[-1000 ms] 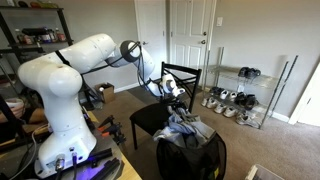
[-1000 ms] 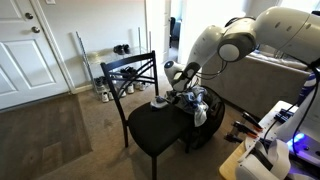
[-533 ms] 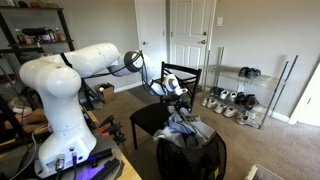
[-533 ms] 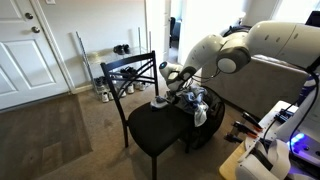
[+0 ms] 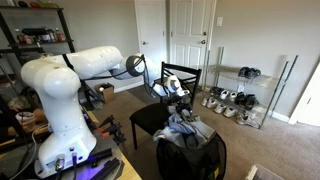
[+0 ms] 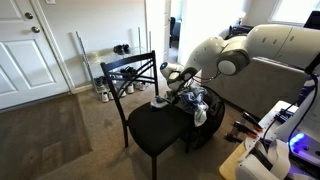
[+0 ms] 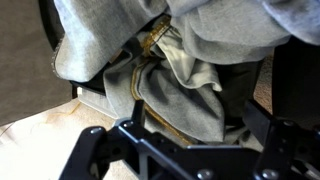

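1. The gripper (image 5: 176,91) (image 6: 180,92) hung at the end of the white arm (image 5: 95,62) (image 6: 250,45), low over the black chair (image 5: 148,119) (image 6: 152,130).
2. The claw was open. In the wrist view the gripper (image 7: 185,150) had its two black fingers (image 7: 95,140) spread wide at the bottom edge, with nothing pinched between them.
3. The clothes pile (image 5: 188,128) (image 6: 198,104) was the nearest thing. It was heaped on top of a dark laundry basket (image 5: 190,160) (image 6: 207,132) that stood just beside the chair.
4. In both exterior views the gripper sat just beside the top of the pile, on the chair side. Whether it touched the fabric could not be told.
5. The wrist view was filled with the clothes pile (image 7: 180,85): grey crumpled cloth, with a yellowish label or waistband edge showing in a fold.
6. The chair seat looked bare apart from a small pale item under the gripper in an exterior view, too small to tell.
7. Brown carpet (image 6: 60,130) (image 7: 25,50) covered the floor.
8. A metal shoe rack (image 5: 243,95) with shoes stood against the wall behind the chair.
9. A white door (image 6: 25,50) was closed.
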{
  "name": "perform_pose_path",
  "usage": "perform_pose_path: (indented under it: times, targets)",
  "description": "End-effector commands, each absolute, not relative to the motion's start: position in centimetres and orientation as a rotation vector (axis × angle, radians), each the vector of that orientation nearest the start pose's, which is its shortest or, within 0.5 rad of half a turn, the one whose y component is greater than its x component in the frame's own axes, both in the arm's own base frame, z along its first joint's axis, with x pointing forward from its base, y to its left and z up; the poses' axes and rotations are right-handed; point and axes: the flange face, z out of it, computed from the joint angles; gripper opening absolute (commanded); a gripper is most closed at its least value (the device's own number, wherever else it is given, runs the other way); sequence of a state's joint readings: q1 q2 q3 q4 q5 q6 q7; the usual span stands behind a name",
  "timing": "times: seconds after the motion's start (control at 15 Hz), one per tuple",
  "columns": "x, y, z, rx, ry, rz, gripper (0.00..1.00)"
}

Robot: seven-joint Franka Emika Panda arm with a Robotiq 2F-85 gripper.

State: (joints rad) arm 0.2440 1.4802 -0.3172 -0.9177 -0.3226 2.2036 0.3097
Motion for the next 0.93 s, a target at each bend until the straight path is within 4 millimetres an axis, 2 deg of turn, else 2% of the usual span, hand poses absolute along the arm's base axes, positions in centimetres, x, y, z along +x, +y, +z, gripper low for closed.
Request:
perform_pose_path:
  times: [0.0,0.07,0.13,0.27,0.6,0.87]
  targets:
    - [72.8,0.5,-4.1,2.575,0.157,-0.107,1.0]
    - [72.7,0.2,-4.1,2.586,0.154,-0.113,1.0]
    - [72.5,1.1,-4.2,2.566,0.113,-0.105,1.0]
    - [72.5,0.7,-4.2,2.57,0.107,-0.108,1.0]
    - [72.4,1.5,-4.2,2.577,0.129,-0.094,1.0]
    - [73.1,-0.8,-3.7,2.666,0.117,-0.075,1.0]
